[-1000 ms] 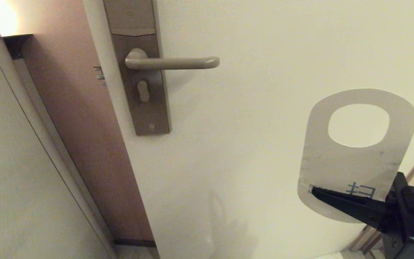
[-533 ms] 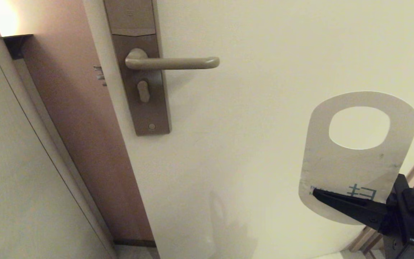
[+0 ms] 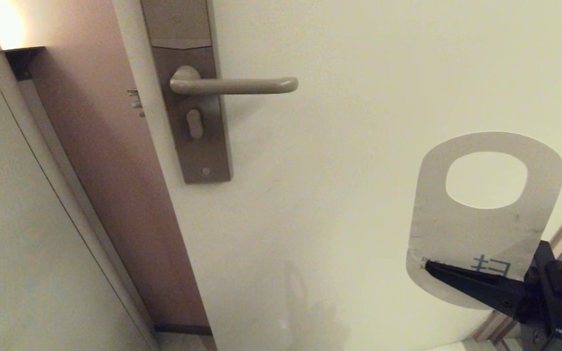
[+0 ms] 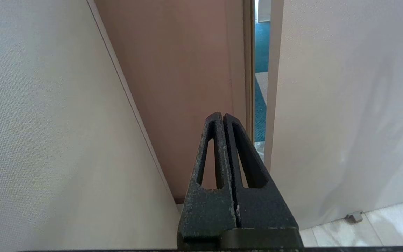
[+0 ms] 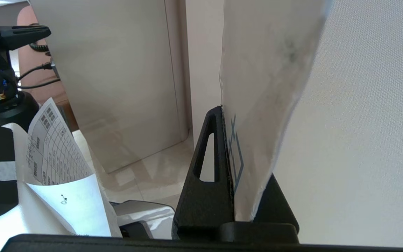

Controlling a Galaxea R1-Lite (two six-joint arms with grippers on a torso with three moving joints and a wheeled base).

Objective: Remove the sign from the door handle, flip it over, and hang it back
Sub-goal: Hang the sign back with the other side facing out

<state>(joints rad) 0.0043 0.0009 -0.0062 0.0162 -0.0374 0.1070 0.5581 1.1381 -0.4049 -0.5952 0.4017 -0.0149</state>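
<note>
Right hand (image 3: 430, 265): black fingers clamped flat on the lower end of the sign; it sits low at the right of the head view, well away from the lever.
Sign (image 3: 476, 229): white side toward the head camera, held upright above the right hand with its oval hole at the top; blue lettering shows just beside the fingertips, partly hidden by them; the card is apart from the door and not on the lever; in the right wrist view the sign (image 5: 268, 87) rises from between the fingers and curves slightly.
Door handle (image 3: 234, 86): beige-grey lever, level, bare; up and to the left of the right hand, far from the sign's hole.
Lock plate (image 3: 198, 146): tall and brown, carrying the lever, with a small thumb-turn below it.
Left hand (image 4: 222, 117): pressed together with nothing between the fingers; it points at the brown door frame (image 4: 187, 70) and the gap beside the door's edge; out of the head view.
Printed sheet (image 5: 52, 140): curled paper with a table on it, off to the side of the right hand.
</note>
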